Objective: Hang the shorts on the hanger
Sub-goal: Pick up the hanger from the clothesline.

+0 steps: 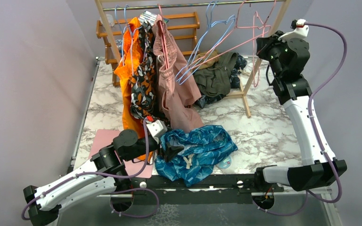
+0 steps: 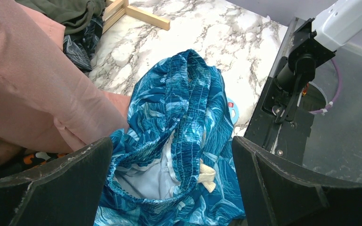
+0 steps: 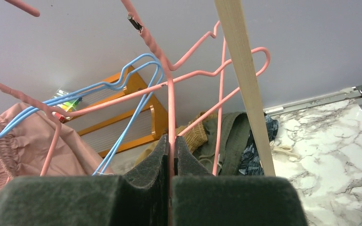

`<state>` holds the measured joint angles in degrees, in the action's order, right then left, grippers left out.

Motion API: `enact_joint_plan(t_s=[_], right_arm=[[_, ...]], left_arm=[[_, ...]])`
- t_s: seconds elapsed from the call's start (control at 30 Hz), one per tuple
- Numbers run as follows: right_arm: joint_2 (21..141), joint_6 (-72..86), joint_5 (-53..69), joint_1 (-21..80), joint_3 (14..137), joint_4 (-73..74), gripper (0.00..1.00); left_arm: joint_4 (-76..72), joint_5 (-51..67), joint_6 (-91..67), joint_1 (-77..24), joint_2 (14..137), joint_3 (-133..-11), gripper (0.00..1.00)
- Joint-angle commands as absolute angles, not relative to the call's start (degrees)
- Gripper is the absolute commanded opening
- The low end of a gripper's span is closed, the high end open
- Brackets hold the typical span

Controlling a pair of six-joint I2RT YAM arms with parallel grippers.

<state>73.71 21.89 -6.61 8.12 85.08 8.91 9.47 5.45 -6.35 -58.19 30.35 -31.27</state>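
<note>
Top view: one crumpled pair of teal-blue, leaf-printed fabric shorts lies on the marble table, near its front edge.

Left wrist: the left gripper hangs released, with the shorts' ruched waistband between its fingers.

Right wrist: the right gripper is clenched on the thin pink wire hanger, with two light blue wire hangers beside it.

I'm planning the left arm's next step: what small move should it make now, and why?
Probably lower the left gripper and close it on the bunched waistband of the shorts. Its jaws stand wide open over that waistband, holding nothing, while the right gripper is shut on the pink hanger up at the rack.
</note>
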Motion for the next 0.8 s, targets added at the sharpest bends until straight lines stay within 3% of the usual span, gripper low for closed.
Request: enact_joint_plan(t_s=[0.0, 0.57, 0.77], right_arm=[[75.7, 21.3, -8.4, 7.8, 87.7, 9.0, 0.01], [80.2, 21.3, 14.4, 9.8, 90.4, 5.5, 0.01], [80.4, 21.6, 14.5, 10.6, 90.3, 6.2, 0.01]], left_arm=[[9.0, 4.8, -5.8, -57.9, 30.1, -32.7, 0.99], [9.1, 4.7, -5.7, -57.9, 30.3, -32.6, 0.99], [9.3, 4.9, -5.7, -57.9, 30.5, -32.7, 0.99]])
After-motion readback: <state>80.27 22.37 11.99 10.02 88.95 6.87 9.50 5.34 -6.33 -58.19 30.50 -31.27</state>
